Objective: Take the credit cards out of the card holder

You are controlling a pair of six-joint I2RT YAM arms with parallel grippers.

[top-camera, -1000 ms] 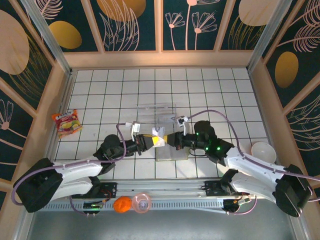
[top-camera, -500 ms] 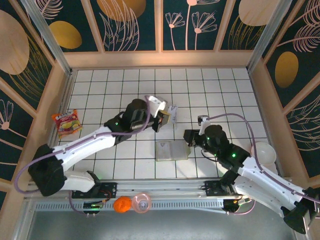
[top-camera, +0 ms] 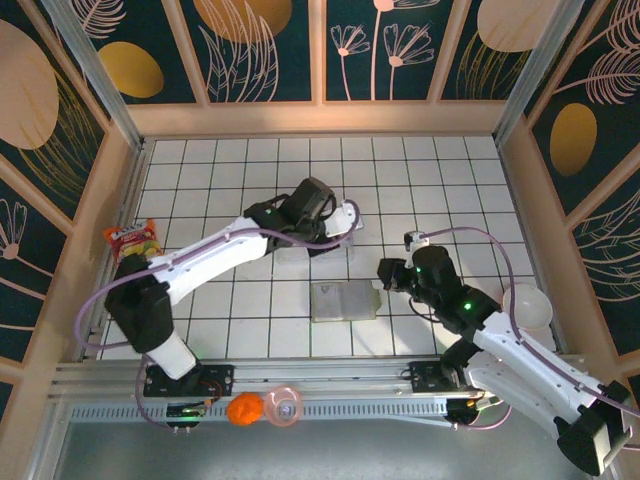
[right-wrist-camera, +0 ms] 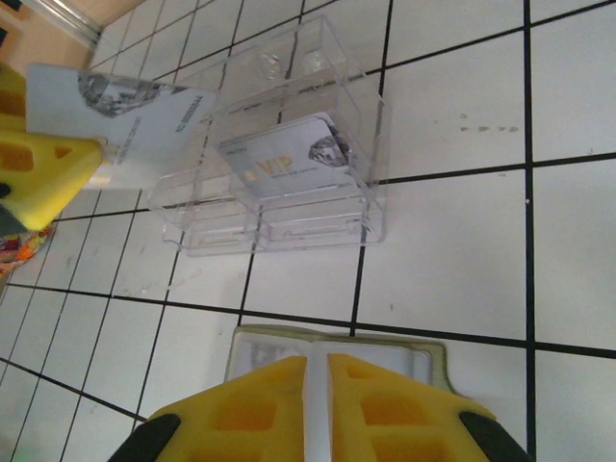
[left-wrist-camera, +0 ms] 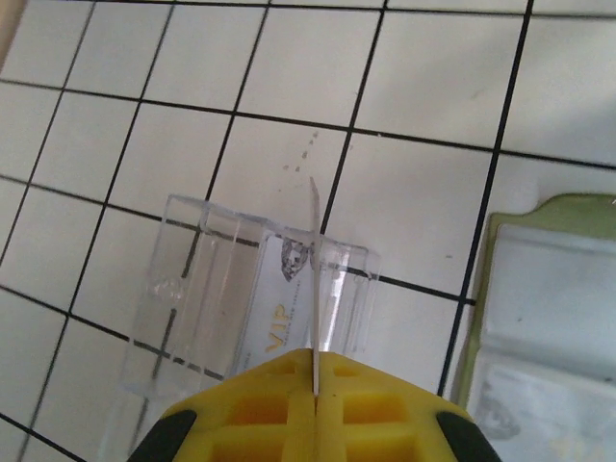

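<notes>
Left wrist view gives the clearest answer. The left gripper (left-wrist-camera: 314, 364) has its yellow fingers pressed shut on a held card (left-wrist-camera: 314, 279), which is seen on its thin edge and stands upright just above the clear tray (left-wrist-camera: 252, 289). A VIP card (left-wrist-camera: 279, 303) stands upright inside this tray. The card holder (left-wrist-camera: 539, 308) lies open on the tiles at 3 o'clock from the tray, apart from it.

In the right wrist view the held card (right-wrist-camera: 125, 120) shows its pale face at 10 o'clock from the tray, and the VIP card (right-wrist-camera: 289, 159) rests in a compartment. The right gripper (right-wrist-camera: 316, 364) hangs off the back right corner of the card holder (right-wrist-camera: 265, 351) with its jaws very narrow. A pale strip sits between them, and I cannot tell whether it is a card or only the gap.

From the top view, the tray (top-camera: 300, 240) is at 11 o'clock from the card holder (top-camera: 345, 300).

My judgement: one card is delivered and a second is out but not yet released. Whether the pockets hold more cards is not clear.
</notes>
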